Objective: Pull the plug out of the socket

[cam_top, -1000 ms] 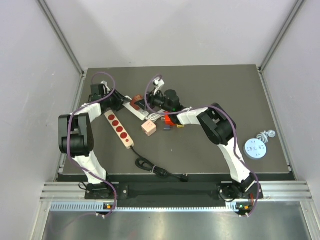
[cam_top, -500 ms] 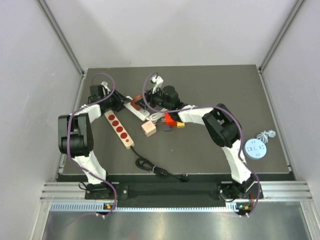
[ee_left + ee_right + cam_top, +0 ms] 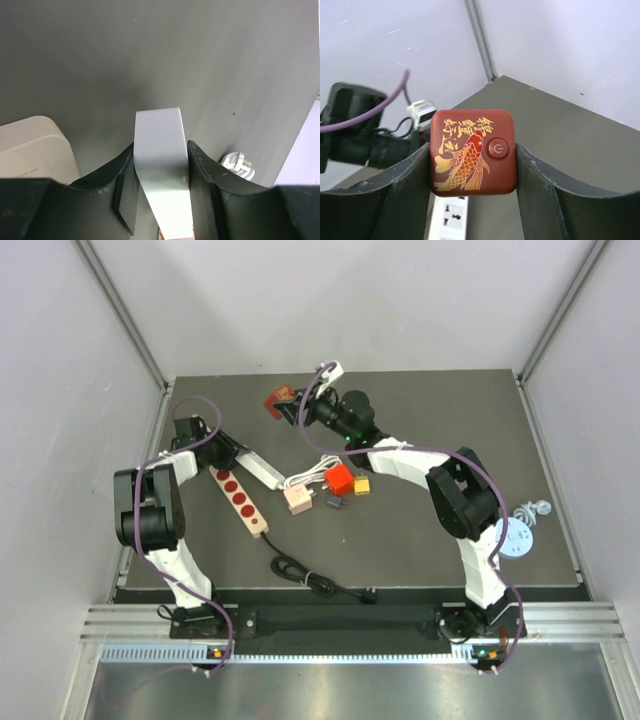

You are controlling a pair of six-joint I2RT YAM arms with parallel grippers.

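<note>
- The counter (image 3: 430, 430) carries a beige strip (image 3: 240, 498) at 9 o'clock and small cubes (image 3: 340, 478) near the middle.
- The white socket (image 3: 258, 466) lies just beside the beige strip, at its 1 o'clock. The left fingers (image 3: 125, 172) are clamped on one end of it, pinning it down.
- The red plug (image 3: 472, 151) is gripped between the right fingers (image 3: 407, 187). It is held off the counter near 11 o'clock, well apart from the socket and at its 1 o'clock.
- Judging by that gap, the pull itself is done and the plug is out. What seems left is only to set the plug down and release both grips.
</note>
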